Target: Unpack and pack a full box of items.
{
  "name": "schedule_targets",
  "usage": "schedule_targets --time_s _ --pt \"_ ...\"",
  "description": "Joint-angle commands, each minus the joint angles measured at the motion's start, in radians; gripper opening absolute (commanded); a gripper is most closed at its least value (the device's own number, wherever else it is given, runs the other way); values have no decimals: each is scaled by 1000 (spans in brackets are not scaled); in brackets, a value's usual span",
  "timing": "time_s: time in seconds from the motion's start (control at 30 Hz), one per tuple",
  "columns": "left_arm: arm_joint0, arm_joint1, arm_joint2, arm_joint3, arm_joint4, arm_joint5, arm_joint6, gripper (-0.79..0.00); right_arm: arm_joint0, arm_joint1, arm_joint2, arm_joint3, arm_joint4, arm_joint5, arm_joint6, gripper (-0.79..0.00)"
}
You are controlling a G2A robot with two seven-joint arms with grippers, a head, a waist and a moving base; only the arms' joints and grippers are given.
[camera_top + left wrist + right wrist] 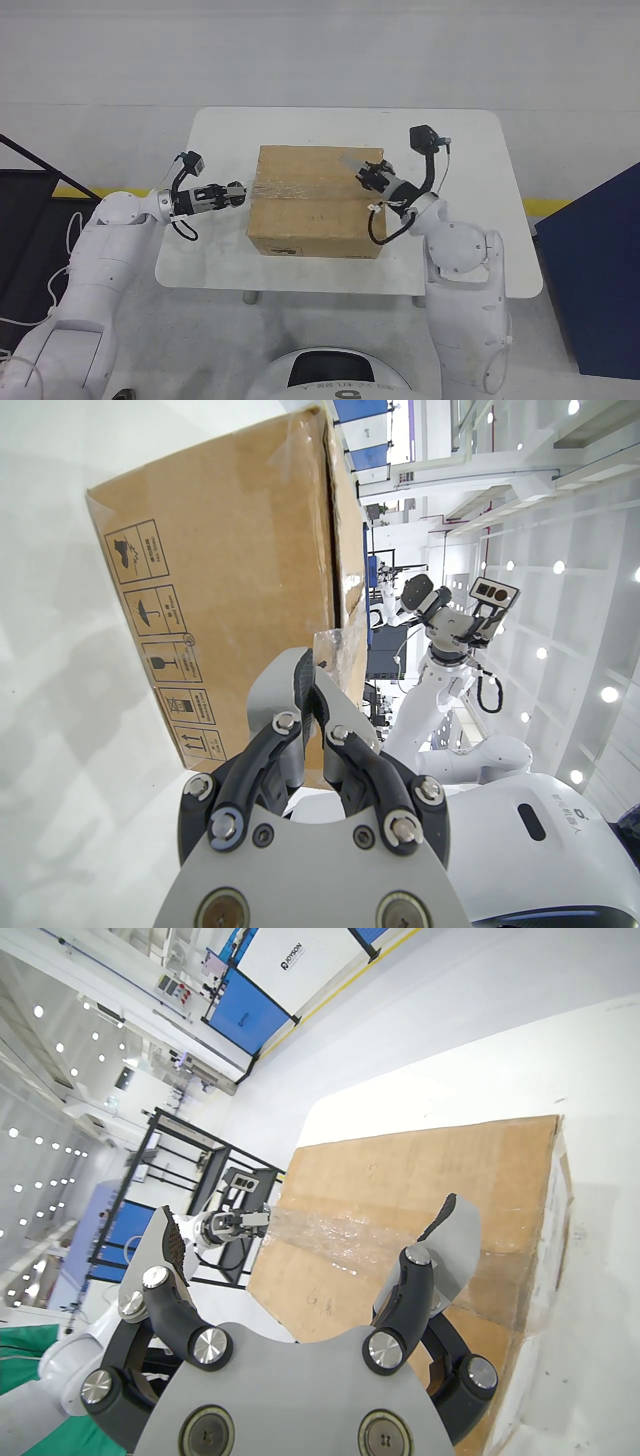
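A brown cardboard box (pixel 315 205) stands shut in the middle of the white table (pixel 450 140). Clear tape (pixel 300 187) runs along its top seam. My left gripper (pixel 238 193) is at the box's left side, level with the top edge. In the left wrist view this gripper (pixel 312 672) is shut on the loose end of the tape (pixel 332 645), against the side of the box (pixel 225 575). My right gripper (pixel 368 178) hovers over the box's right top edge. In its own view it (pixel 311 1212) stands open above the taped seam (pixel 340 1233), holding nothing.
Bare table surface surrounds the box on every side. A black frame with dark fabric (pixel 30 200) stands off the table's left, and a dark blue bin (pixel 600 260) off its right. The left gripper (pixel 250 1220) shows beyond the box's far edge in the right wrist view.
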Motion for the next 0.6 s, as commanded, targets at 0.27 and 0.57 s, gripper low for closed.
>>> schedule_targets --time_s 0.27,0.57 --pt "68 14 -33 -127 -84 124 -17 -785 111 37 99 161 206 30 227 0" --pt "26 10 -33 -45 -205 235 -140 -785 136 66 122 208 234 51 248 0"
